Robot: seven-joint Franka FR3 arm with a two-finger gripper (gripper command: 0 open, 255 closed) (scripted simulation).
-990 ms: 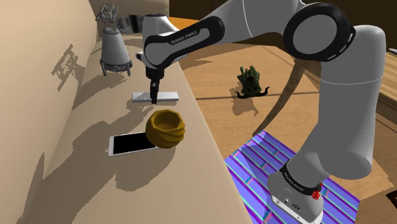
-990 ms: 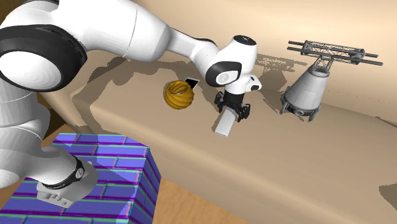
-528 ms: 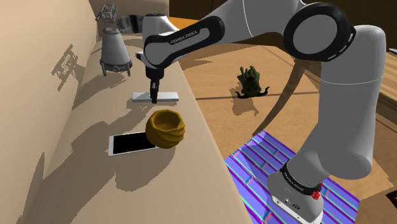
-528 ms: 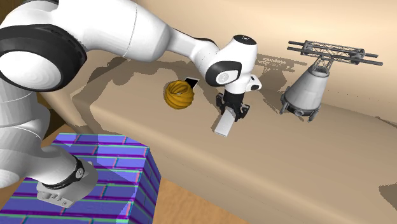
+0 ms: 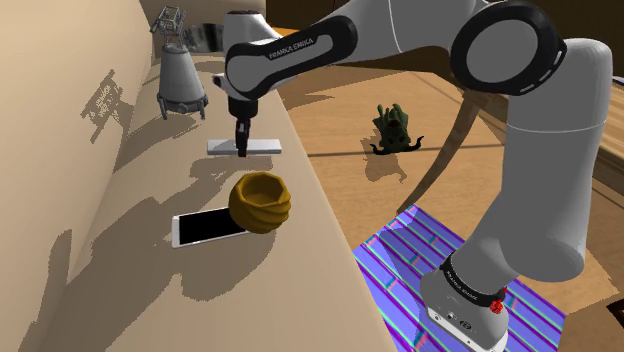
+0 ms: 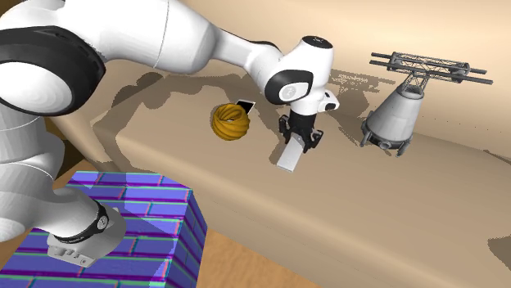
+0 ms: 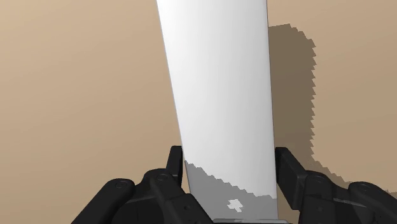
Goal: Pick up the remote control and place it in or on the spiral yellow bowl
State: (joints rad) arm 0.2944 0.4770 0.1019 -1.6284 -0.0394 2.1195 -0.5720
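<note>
Change: over the last second the jaws have drawn in against the remote control [image 5: 262, 146], and it now sits a touch higher in both outside views, the wrist raised with it.
Meaning: the grasp looks made and the lift just begun; the carry to the bowl is all still to do.
Jaws: clamped on the remote control [image 7: 219, 89] across its narrow width, one finger on each long edge.
Remote control: a plain white flat bar [image 6: 287, 157], held about level just above the beige worktop [image 5: 150, 270]; in the wrist view its shadow falls off to one side, which fits a small gap beneath.
Spiral yellow bowl: upright on the worktop [image 5: 260, 201], apart from the remote and nearer the stand in the shoulder view, with a white-edged phone [image 5: 207, 227] just beside it.
Arm: the arm [image 5: 300, 50] rises from the stand, bends at a high elbow and reaches up and left across the shoulder view, the hand pointing straight down.
Next: more height, I judge, then a short sweep toward the bowl [image 6: 228, 123]; the bar looks longer than the bowl's mouth, so it may end up propped on the rim.
</note>
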